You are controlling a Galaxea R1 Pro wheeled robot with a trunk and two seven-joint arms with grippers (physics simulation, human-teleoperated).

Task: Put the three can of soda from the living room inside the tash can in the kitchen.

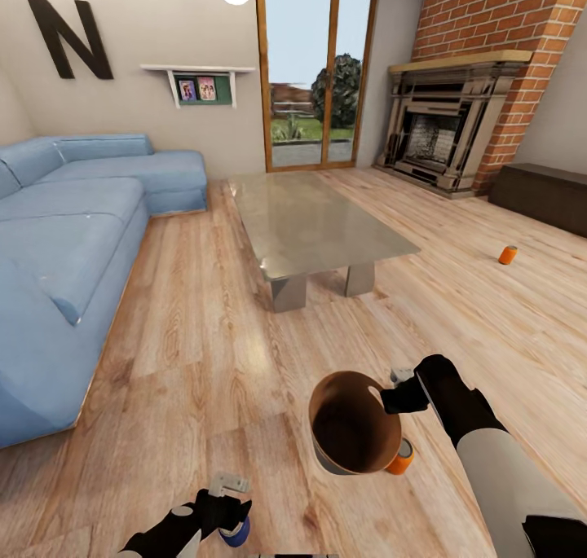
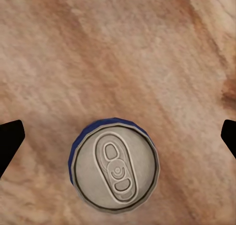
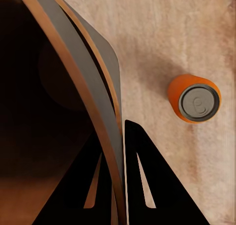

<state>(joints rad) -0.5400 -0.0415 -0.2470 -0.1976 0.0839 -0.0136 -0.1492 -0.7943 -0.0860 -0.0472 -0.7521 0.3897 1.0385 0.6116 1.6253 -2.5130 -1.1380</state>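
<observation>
Wood plank floor fills the living room; the right tool pinches the tash can rim, an orange soda can beside it, another far right. Left wrist view: left tool spread wide above a blue can. Right wrist view: fingers clamp the wall.

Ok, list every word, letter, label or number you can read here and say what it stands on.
"N": a large dark letter mounted on the wall above the sofa.
Framed pictures on the wall shelf: too small to read.
Soda cans: no readable brand or label.
</observation>
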